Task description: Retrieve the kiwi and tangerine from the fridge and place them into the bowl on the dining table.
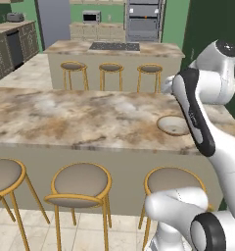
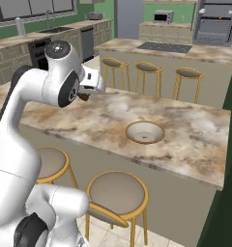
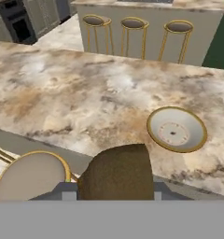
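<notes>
- One brown fuzzy kiwi (image 3: 117, 172) sits clamped between the two finger tips of the hand (image 3: 116, 193), seen in the hand view; it hides most of both tips.
- From the right base view the hand (image 2: 91, 83) is held up above the near edge of the surface, well to the left of the bowl.
- Relative to the bowl (image 3: 176, 129), the kiwi hangs nearer the robot and off to the bowl's left, not over its rim, above the edge of the surface.
- Bowl: shallow, white with a tan rim, standing upright on the dining table surface (image 1: 80, 115), close to its near edge and toward its right end; nothing lies inside it (image 2: 145, 131).
- In the left base view the arm's dark forearm crosses in front of the bowl (image 1: 172, 125) and covers its right side.
- Stools (image 1: 81, 181) with tan seats and yellow frames stand just in front of the bowl's side of the surface, tucked against its base.
- Beyond the bowl, a smaller island with a cooktop (image 1: 114, 47) stands well apart, with three more stools (image 2: 149, 67) along its front.
- Farther back than the bowl and island, a slate-grey fridge (image 1: 53, 20) stands against the green wall, its doors open.
</notes>
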